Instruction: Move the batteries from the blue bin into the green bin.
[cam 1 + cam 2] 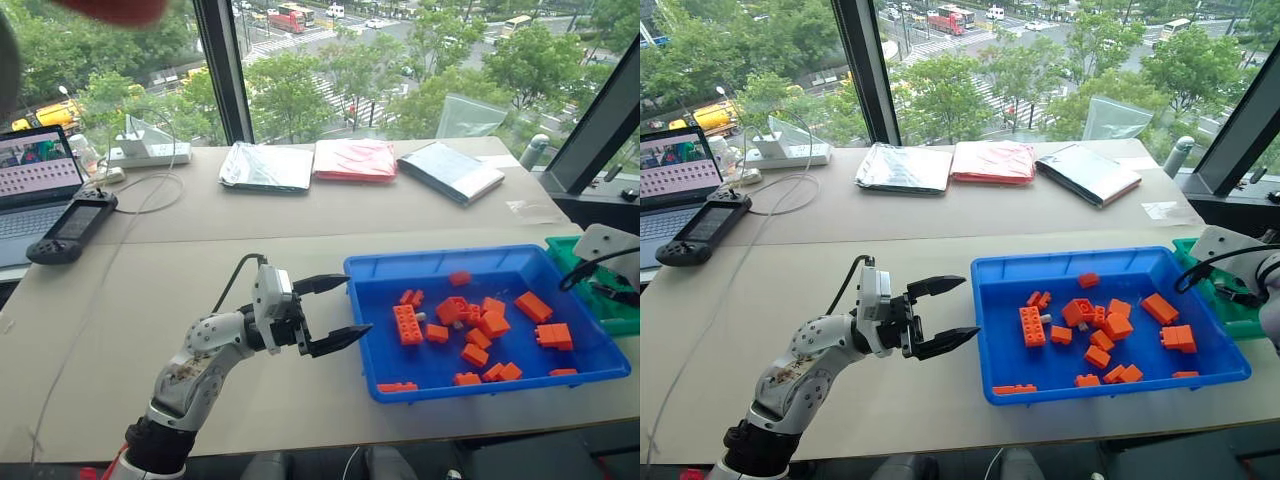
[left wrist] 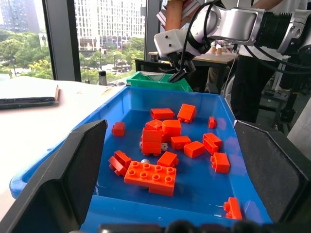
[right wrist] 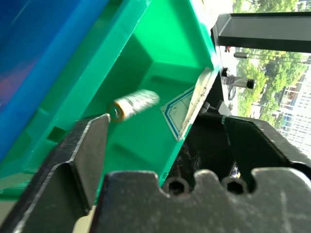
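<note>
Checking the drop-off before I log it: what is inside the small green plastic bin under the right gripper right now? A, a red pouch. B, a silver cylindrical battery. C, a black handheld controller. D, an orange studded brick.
B: in the right wrist view a silver cylindrical battery shows against the small green plastic bin, beyond the open right gripper.

**The Robot's Arms: Silver, Black and White**

The left arm is made of shiny silver metal parts with round joints. Near its bottom it has a thick black ring. A thin black cable loops up from the arm to a white box at the wrist. The left gripper has two black pointed plastic fingers. The right arm is silver too, with black cables along it and a white block at the end. The right gripper has a black body with round screw holes.
</note>
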Controlling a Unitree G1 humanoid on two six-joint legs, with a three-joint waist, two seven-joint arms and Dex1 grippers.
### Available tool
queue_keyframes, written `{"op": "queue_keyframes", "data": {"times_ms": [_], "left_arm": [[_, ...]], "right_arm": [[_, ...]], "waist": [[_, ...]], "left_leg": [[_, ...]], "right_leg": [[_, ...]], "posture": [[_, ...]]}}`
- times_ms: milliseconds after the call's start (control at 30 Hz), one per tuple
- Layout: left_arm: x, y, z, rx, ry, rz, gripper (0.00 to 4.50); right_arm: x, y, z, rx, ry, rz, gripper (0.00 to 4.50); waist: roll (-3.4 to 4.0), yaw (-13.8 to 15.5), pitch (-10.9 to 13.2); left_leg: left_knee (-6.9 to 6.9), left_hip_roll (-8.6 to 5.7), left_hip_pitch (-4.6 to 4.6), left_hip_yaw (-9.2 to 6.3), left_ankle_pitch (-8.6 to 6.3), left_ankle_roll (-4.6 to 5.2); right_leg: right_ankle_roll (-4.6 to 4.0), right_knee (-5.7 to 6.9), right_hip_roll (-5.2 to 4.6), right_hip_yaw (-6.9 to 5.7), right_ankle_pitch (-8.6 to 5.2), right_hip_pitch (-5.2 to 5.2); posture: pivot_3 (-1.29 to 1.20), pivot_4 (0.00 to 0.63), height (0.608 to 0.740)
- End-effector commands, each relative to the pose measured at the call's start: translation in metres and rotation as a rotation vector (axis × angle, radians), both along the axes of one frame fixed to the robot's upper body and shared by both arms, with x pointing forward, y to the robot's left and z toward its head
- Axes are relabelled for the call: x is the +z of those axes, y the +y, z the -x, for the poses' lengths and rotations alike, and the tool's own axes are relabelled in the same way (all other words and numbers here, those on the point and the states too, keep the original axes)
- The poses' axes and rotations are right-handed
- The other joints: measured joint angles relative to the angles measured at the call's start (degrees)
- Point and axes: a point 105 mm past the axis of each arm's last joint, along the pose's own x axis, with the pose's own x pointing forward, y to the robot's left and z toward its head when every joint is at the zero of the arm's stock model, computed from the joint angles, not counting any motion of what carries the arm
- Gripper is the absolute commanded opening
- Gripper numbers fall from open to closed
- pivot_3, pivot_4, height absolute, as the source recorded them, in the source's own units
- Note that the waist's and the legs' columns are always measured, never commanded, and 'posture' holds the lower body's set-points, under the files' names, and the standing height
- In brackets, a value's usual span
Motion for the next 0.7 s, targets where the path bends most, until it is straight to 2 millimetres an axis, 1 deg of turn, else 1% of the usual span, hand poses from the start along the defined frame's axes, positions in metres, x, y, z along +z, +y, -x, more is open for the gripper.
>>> {"op": "queue_keyframes", "data": {"times_ms": [33, 67, 100, 133, 167, 200, 233, 300, 367, 467, 500, 567, 633, 700], "left_arm": [[0.008, -0.001, 0.001, -0.003, -0.027, 0.004, 4.5], [0.008, 0.0, 0.001, -0.003, -0.027, 0.003, 4.5], [0.008, 0.0, 0.0, -0.002, -0.028, 0.002, 4.5], [0.008, 0.001, 0.0, -0.001, -0.029, 0.0, 4.5], [0.008, 0.002, -0.001, 0.0, -0.03, -0.002, 4.5], [0.008, 0.003, -0.002, 0.002, -0.029, -0.003, 4.5], [0.008, 0.004, -0.002, 0.004, -0.029, -0.003, 4.5], [0.007, 0.004, -0.002, 0.008, -0.026, -0.003, 4.5], [0.007, 0.004, -0.002, 0.011, -0.023, -0.002, 4.5], [0.006, 0.004, -0.002, 0.011, -0.02, -0.003, 4.5], [0.006, 0.004, -0.002, 0.01, -0.019, -0.003, 4.5], [0.005, 0.003, -0.002, 0.007, -0.018, -0.004, 4.5], [0.005, 0.003, -0.002, 0.005, -0.018, -0.005, 4.5], [0.005, 0.002, -0.003, 0.004, -0.018, -0.005, 4.5]], "right_arm": [[0.026, 0.004, -0.004, 0.0, -0.1, 0.033, 4.47], [0.032, 0.008, -0.006, 0.006, -0.14, 0.017, 4.47], [0.04, 0.017, -0.011, 0.014, -0.208, -0.053, 4.47], [0.048, 0.032, -0.015, 0.037, -0.277, -0.161, 4.47], [0.051, 0.048, -0.017, 0.069, -0.313, -0.27, 4.47], [0.05, 0.064, -0.016, 0.106, -0.308, -0.36, 4.47], [0.043, 0.078, -0.011, 0.15, -0.269, -0.418, 4.47], [0.024, 0.104, 0.002, 0.233, -0.162, -0.516, 4.47], [0.008, 0.122, 0.016, 0.291, -0.077, -0.588, 4.47], [-0.008, 0.145, 0.033, 0.413, 0.046, -0.622, 4.47], [-0.01, 0.149, 0.036, 0.435, 0.066, -0.631, 4.47], [-0.013, 0.165, 0.041, 0.545, 0.143, -0.639, 4.47], [-0.015, 0.171, 0.044, 0.595, 0.195, -0.635, 4.47], [-0.016, 0.171, 0.039, 0.628, 0.238, -0.571, 4.47]], "waist": [[0.0, 0.0, 0.0], [0.0, 0.0, 0.0], [0.0, 0.0, 0.0], [0.0, -0.2, 0.0], [-0.01, -0.4, 0.0], [-0.02, -0.6, 0.0], [-0.02, -0.6, 0.0], [-0.01, 0.0, 0.0], [-0.01, 0.7, 0.0], [-0.01, 1.3, 0.0], [-0.01, 1.3, 0.0], [-0.02, 1.2, 0.0], [-0.03, 1.0, 0.0], [-0.04, 0.7, 0.0]], "left_leg": [[0.0, 0.0, 0.0, 0.0, 0.0, 0.0], [0.0, 0.0, 0.0, -0.01, 0.0, 0.0], [-0.01, 0.0, 0.0, -0.01, 0.0, 0.0], [0.0, 0.01, 0.0, -0.02, 0.0, 0.0], [0.0, 0.03, 0.01, -0.03, 0.0, 0.0], [-0.02, 0.06, 0.04, -0.06, 0.0, 0.0], [-0.03, 0.08, 0.04, -0.09, 0.0, 0.0], [-0.04, 0.08, 0.0, -0.19, 0.0, 0.0], [-0.03, 0.08, -0.06, -0.27, -0.02, 0.03], [0.06, 0.04, -0.22, -0.31, -0.04, 0.07], [0.09, 0.0, -0.27, -0.28, -0.04, 0.07], [0.15, -0.03, -0.27, -0.25, -0.04, 0.07], [0.15, -0.03, -0.21, -0.2, -0.04, 0.07], [0.14, 0.0, -0.11, -0.19, -0.04, 0.07]], "right_leg": [[0.0, 0.0, 0.0, 0.0, 0.0, 0.0], [0.0, 0.0, 0.01, 0.0, 0.0, 0.0], [0.0, 0.0, 0.01, 0.0, 0.0, 0.0], [0.0, 0.0, 0.01, 0.0, 0.0, 0.0], [0.0, 0.0, 0.04, 0.0, 0.0, 0.0], [-0.01, 0.0, 0.06, 0.06, 0.0, -0.01], [-0.01, 0.02, 0.09, 0.07, 0.01, 0.0], [-0.02, 0.04, 0.13, 0.01, 0.0, 0.0], [-0.01, -0.01, 0.08, -0.16, -0.01, 0.06], [0.08, -0.18, -0.07, -0.19, 0.02, 0.03], [0.13, -0.2, -0.12, -0.15, 0.05, -0.01], [0.16, -0.2, -0.14, -0.13, 0.06, -0.01], [0.17, -0.18, -0.11, -0.1, 0.07, 0.01], [0.15, -0.18, 0.01, -0.1, 0.07, 0.09]], "posture": [[0.0, 0.15, 0.74], [0.0, 0.15, 0.74], [0.0, 0.15, 0.74], [0.0, 0.15, 0.74], [0.0, 0.15, 0.74], [0.0, 0.15, 0.74], [0.0, 0.15, 0.74], [0.0, 0.15, 0.74], [0.0, 0.15, 0.74], [0.0, 0.15, 0.74], [0.0, 0.15, 0.74], [0.0, 0.15, 0.74], [0.0, 0.15, 0.74], [0.0, 0.15, 0.74]]}}
